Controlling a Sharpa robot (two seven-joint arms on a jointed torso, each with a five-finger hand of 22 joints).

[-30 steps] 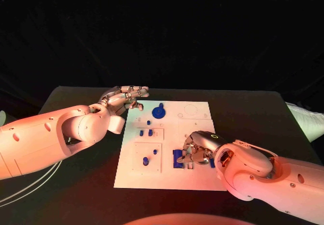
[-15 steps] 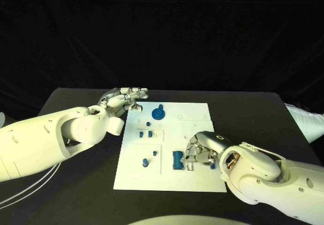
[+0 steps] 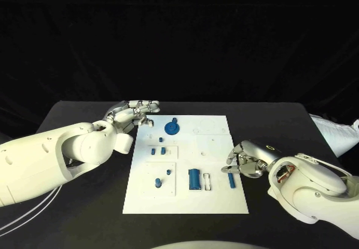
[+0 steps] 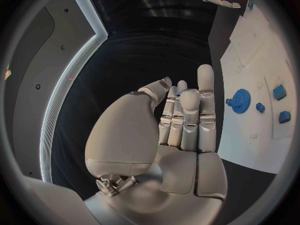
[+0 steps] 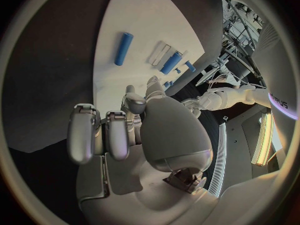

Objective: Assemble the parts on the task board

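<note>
Blue parts sit on the board (image 3: 217, 205): gear (image 3: 174, 126) at its far end, block (image 3: 194, 179) in the near middle, rod (image 3: 231, 179) loose near the right hand (image 3: 247, 161). Both hands hold nothing; left hand (image 3: 136, 113) flat-fingered off the far corner, right curled. Assembly looks partly done

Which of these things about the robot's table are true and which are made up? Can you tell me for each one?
1. The right hand holds a blue part. False: it holds nothing and hangs at the right edge of the task board.
2. A blue gear sits near the far end of the board. True.
3. The left hand presses on the gear. False: it is beside the board's far left corner, apart from the gear.
4. A slim blue rod lies on the board near the right hand. True.
5. The board is red. False: it is white.
</note>
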